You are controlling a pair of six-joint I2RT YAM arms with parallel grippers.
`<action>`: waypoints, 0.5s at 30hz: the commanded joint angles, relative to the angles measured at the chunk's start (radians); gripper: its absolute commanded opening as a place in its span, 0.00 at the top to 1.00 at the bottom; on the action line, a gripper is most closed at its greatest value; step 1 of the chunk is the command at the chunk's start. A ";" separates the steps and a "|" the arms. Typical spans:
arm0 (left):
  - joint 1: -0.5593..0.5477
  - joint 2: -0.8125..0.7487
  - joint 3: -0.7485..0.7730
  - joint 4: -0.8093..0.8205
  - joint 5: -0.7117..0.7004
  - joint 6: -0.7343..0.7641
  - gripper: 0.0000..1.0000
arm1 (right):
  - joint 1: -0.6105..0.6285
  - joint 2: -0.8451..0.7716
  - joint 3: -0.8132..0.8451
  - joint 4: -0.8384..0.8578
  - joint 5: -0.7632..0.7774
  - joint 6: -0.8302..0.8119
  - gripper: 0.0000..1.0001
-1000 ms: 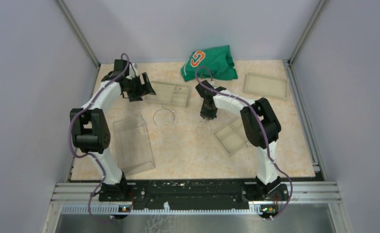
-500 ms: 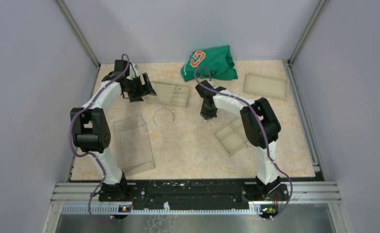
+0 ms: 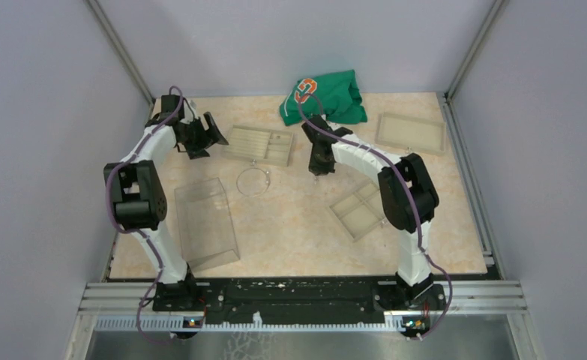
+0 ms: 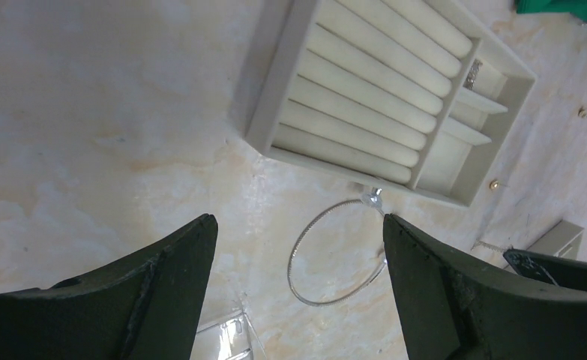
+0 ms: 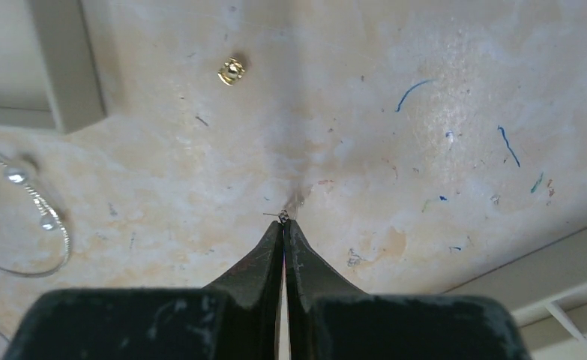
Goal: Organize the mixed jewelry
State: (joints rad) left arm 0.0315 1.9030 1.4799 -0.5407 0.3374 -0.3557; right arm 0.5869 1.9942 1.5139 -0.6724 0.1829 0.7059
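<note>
Early stage: most jewelry not sorted yet.
R gripper has its jaws pressed together with a tiny wire piece at the very tip, prob. pinched, just above the table. A gold stud lies loose at upper left of that view. The wire hoop lies on the table right below the ring-roll tray, its clasp at the tray's edge; touching or not, can't tell. L gripper is spread wide, holding nothing, above the table just left of hoop & tray. Done, by my read: one sparkly piece sits in a small tray compartment. Left to do: hoop, stud, the pinched bit. Unclear: what the wire piece is (too small), and the contents of the divided tray, flat tray & clear box, which aren't legible from overhead.
</note>
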 commanded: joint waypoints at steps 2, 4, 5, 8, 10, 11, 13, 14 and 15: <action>0.021 0.017 0.036 0.025 0.023 -0.016 0.12 | 0.013 -0.083 0.076 0.034 -0.008 -0.050 1.00; 0.030 0.022 0.034 0.029 0.020 -0.014 0.12 | 0.013 -0.083 0.098 0.035 -0.011 -0.059 1.00; 0.036 0.026 0.034 0.033 0.020 -0.014 0.12 | 0.013 -0.084 0.109 0.036 -0.012 -0.063 1.00; 0.049 0.054 0.046 0.037 0.035 -0.015 0.12 | 0.013 -0.079 0.153 0.042 -0.014 -0.083 1.00; 0.050 0.076 0.064 0.033 0.036 -0.011 0.12 | 0.013 -0.065 0.189 0.045 -0.019 -0.098 1.00; 0.050 0.087 0.074 0.025 0.040 -0.011 0.12 | 0.013 -0.055 0.208 0.043 -0.020 -0.102 1.00; 0.049 0.102 0.092 0.009 0.048 -0.012 0.12 | 0.012 -0.025 0.244 0.044 -0.022 -0.109 1.00; 0.050 0.105 0.094 0.010 0.055 -0.013 0.12 | 0.011 -0.011 0.265 0.045 -0.025 -0.111 1.00; 0.050 0.106 0.093 0.013 0.056 -0.014 0.12 | 0.013 0.006 0.285 0.048 -0.026 -0.110 1.00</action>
State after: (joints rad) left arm 0.0746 1.9911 1.5341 -0.5251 0.3607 -0.3664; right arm 0.5869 1.9686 1.6932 -0.6609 0.1623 0.6247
